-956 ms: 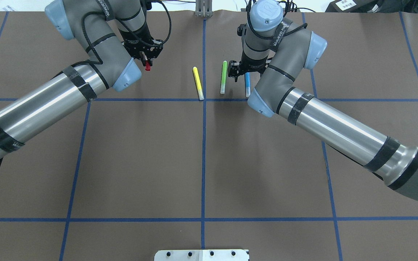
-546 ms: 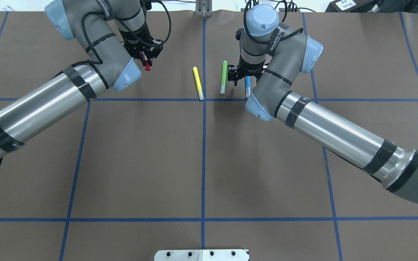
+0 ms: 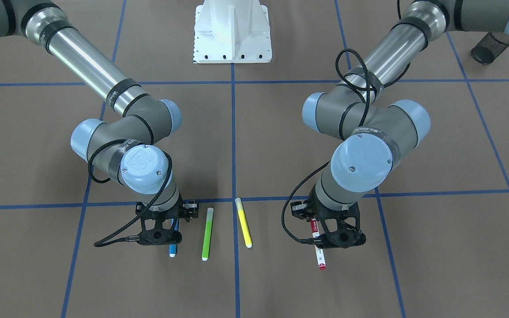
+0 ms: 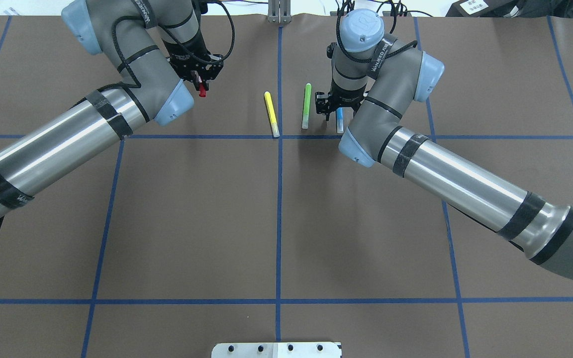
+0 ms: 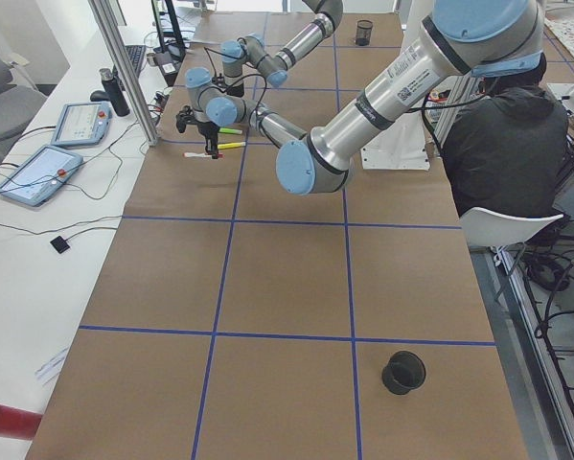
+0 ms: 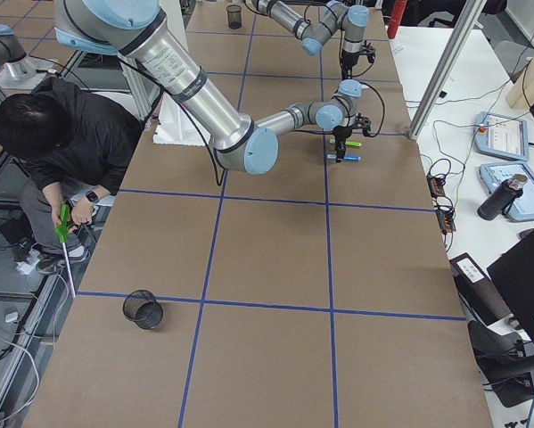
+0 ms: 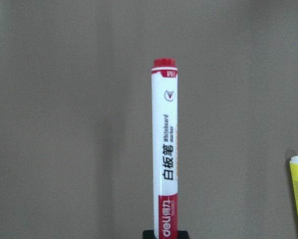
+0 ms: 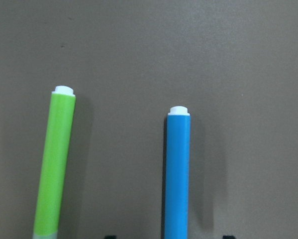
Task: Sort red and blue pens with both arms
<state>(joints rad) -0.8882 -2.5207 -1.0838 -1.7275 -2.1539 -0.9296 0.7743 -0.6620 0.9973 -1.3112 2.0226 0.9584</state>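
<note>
Red-capped pen (image 7: 166, 149) sits pinched in your left gripper (image 4: 200, 79), ready to carry; right gripper (image 4: 337, 110) straddles the blue pen (image 8: 177, 174), jaws wide, nothing held.

green marker (image 4: 306, 105) just beside blue pen (image 4: 339, 118), narrow gap between

Overhead, I see a row on the far half of the table (image 4: 276, 223): the leftmost pen (image 4: 202, 90) in my left gripper (image 4: 199, 82), one marker (image 4: 271, 114) just left of the centre line (image 4: 279, 199), a second marker (image 4: 306, 106) just right, the rightmost pen (image 4: 339, 124) between the fingers of my right gripper (image 4: 337, 115).
</note>
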